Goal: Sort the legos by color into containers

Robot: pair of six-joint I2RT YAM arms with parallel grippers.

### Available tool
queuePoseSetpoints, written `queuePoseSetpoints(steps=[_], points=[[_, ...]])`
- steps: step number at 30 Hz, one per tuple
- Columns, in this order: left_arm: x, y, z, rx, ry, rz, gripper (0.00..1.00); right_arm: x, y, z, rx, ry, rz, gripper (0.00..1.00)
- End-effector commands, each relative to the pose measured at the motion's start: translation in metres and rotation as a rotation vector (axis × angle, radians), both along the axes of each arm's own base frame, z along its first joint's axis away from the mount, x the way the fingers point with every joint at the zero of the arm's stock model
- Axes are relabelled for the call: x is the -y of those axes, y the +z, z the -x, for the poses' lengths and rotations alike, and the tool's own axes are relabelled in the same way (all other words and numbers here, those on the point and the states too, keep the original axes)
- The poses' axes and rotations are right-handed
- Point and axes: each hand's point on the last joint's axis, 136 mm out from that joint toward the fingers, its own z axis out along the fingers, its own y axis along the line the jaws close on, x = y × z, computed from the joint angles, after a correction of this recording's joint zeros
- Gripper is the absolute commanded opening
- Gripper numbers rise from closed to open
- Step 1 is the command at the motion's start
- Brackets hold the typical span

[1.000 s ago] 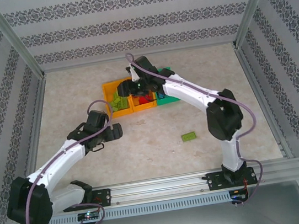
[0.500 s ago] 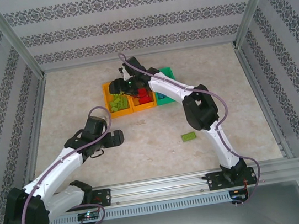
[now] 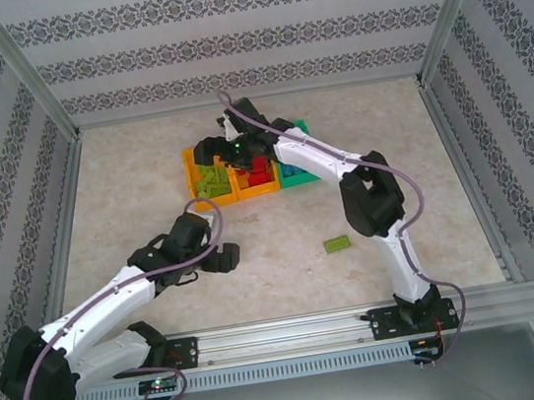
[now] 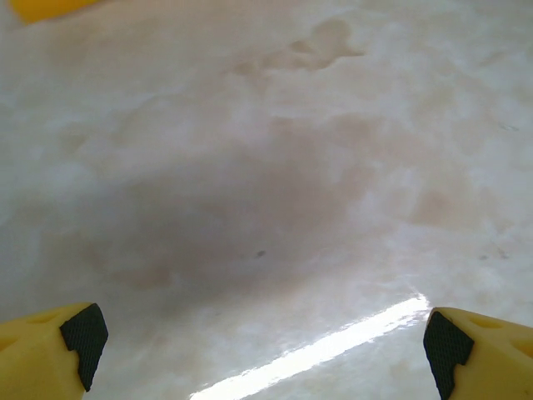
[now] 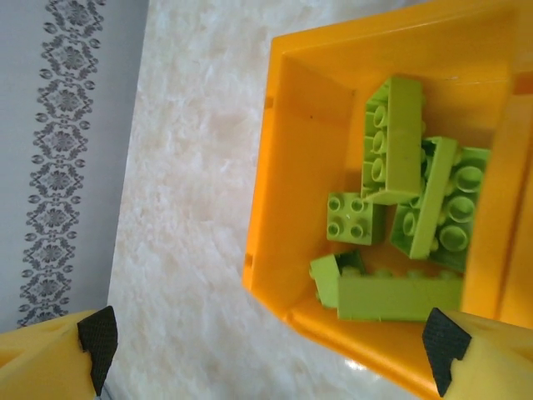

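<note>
**Legos in color bins, one lime brick loose**

Empty left gripper (image 4: 260, 342) hangs spread wide over bare table (image 4: 266, 167). The left orange bin (image 5: 291, 167) holds studded lime legos (image 5: 391, 150). The right gripper (image 5: 271, 342) is above it, fingers apart, nothing held. The middle orange bin (image 3: 257, 188) has red legos (image 3: 261, 169), and the green bin (image 3: 308, 176) has blue legos (image 3: 290, 169). One lime lego (image 3: 337, 243) lies alone, apart from the bins.
</note>
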Motion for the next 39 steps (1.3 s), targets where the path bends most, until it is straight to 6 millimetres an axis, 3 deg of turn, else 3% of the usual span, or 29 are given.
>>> queuePoseSetpoints(steps=[1, 5, 9, 11, 16, 19, 23, 26, 31, 36, 39], points=[[0.040, 0.024, -0.012, 0.108, -0.136, 0.014, 1.00, 0.038, 0.048, 0.005, 0.140, -0.043, 0.027, 0.98], [0.093, 0.023, -0.008, 0.092, -0.301, 0.000, 1.00, 0.109, 0.043, 0.020, 0.176, -0.148, 0.116, 0.98], [0.153, 0.015, 0.004, 0.155, -0.608, -0.108, 1.00, 0.196, 0.022, 0.040, 0.138, -0.297, 0.146, 0.98], [0.174, 0.009, 0.000, 0.195, -0.701, -0.137, 1.00, 0.238, 0.007, 0.053, 0.108, -0.371, 0.170, 0.98], [0.226, -0.005, -0.006, 0.189, -0.886, -0.109, 1.00, 0.333, -0.006, 0.088, 0.101, -0.582, 0.223, 0.98], [0.250, -0.023, -0.008, 0.166, -0.954, -0.110, 1.00, 0.373, -0.012, 0.107, 0.103, -0.694, 0.254, 0.98], [0.275, -0.043, -0.011, 0.140, -1.005, -0.093, 0.98, 0.408, -0.025, 0.128, 0.078, -0.786, 0.317, 0.98], [0.289, -0.053, -0.011, 0.139, -1.029, -0.086, 0.94, 0.422, -0.037, 0.139, 0.046, -0.829, 0.333, 0.98], [0.305, -0.062, -0.008, 0.120, -1.068, -0.081, 0.87, 0.430, -0.043, 0.147, 0.038, -0.854, 0.325, 0.98], [0.308, -0.074, -0.008, 0.105, -1.079, -0.097, 0.75, 0.434, -0.040, 0.151, 0.043, -0.865, 0.316, 0.98], [0.307, -0.080, -0.008, 0.095, -1.086, -0.106, 0.62, 0.434, -0.039, 0.153, 0.043, -0.869, 0.300, 0.98]])
